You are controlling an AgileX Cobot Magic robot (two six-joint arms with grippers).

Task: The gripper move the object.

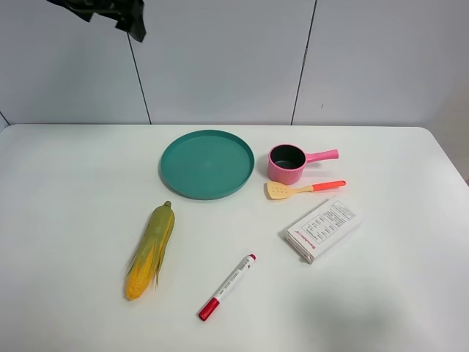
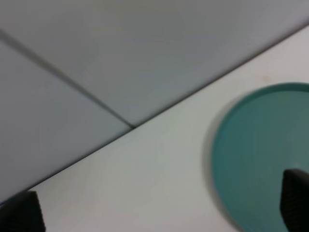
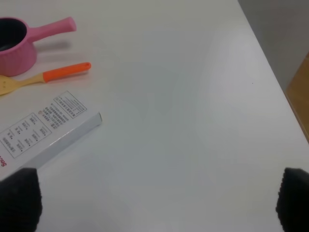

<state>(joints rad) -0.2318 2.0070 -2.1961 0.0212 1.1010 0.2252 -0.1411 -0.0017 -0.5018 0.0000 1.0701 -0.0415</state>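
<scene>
Pink pan (image 1: 285, 164) upright on table (image 1: 66, 191), just R of plate (image 1: 207, 163), handle pointing away from plate. Spatula (image 1: 293, 190) just in front; box (image 1: 323, 229) nearer. L end effector (image 2: 158, 208) & R end effector (image 3: 157, 199): fingers spread, empty, apart from pan.

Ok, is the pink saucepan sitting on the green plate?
No, the pink saucepan stands beside the green plate, off its rim.

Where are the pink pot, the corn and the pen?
pot (image 1: 284, 174): high view, front of its pink wall.
corn (image 1: 152, 249): high view, middle of the husk.
pen (image 1: 229, 285): high view, middle of the white barrel.
</scene>
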